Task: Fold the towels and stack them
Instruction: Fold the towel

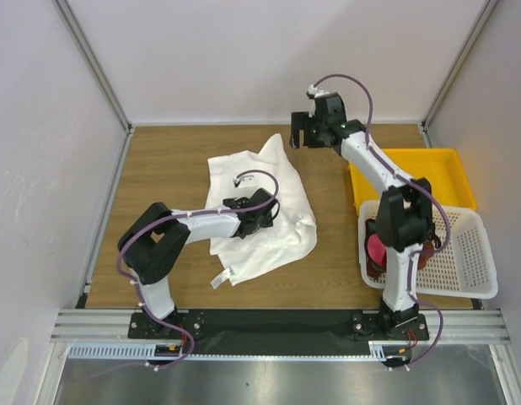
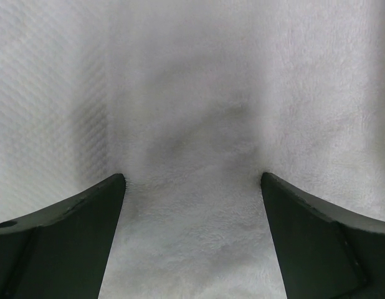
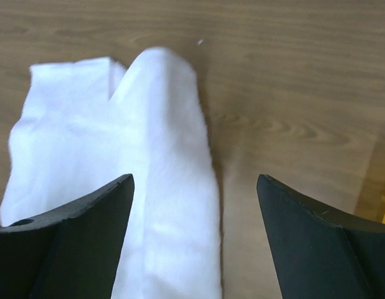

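The white towel [image 1: 287, 232] lies crumpled mid-table. The left hand [image 2: 192, 182] is open low over its middle, probably to pin it. The right hand [image 3: 195, 182], open and empty, hangs over the far corner. A pink towel [image 1: 376, 250] waits in the basket [image 1: 475, 253], at right.

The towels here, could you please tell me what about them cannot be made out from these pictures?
Top view: the right arm hides most of the pink towel in the basket.
Top view: the tag on the white towel is too small to read.
Left wrist view: the white towel is a blur, its edges out of frame.
Right wrist view: the white towel's near end runs off the bottom edge.
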`<state>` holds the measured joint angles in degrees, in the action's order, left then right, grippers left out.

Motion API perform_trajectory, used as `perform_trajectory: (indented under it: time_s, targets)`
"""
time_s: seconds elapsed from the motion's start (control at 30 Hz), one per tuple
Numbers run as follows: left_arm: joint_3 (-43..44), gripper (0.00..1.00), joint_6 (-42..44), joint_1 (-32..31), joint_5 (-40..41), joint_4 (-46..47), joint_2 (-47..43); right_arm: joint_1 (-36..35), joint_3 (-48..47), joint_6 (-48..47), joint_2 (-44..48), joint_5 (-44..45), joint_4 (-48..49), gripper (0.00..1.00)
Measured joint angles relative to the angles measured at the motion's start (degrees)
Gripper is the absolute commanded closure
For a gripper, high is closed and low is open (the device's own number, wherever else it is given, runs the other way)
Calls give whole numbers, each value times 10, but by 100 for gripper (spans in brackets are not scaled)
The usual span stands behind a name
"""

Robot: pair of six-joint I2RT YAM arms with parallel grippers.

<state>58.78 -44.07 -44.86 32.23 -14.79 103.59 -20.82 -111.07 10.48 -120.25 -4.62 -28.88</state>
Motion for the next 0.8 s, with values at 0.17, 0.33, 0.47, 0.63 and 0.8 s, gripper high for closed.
perform_trajectory:
  time_s: [0.17,0.33,0.47,0.63,0.8]
  targets:
    - [-41,3,-65,0,4,-12,-40,-70,119,22,109,19,28,16]
    - [-96,5,-138,-4,-2,-9,-91,-130,229,74,135,19,70,20]
    - [-120,4,-197,-31,8,-28,-120,-142,287,105,117,27,78,26]
    - [-147,4,-252,-84,15,-68,-160,-145,288,117,75,55,83,38]
    - [-177,4,-269,-101,12,-93,-203,-143,283,90,55,110,80,57]
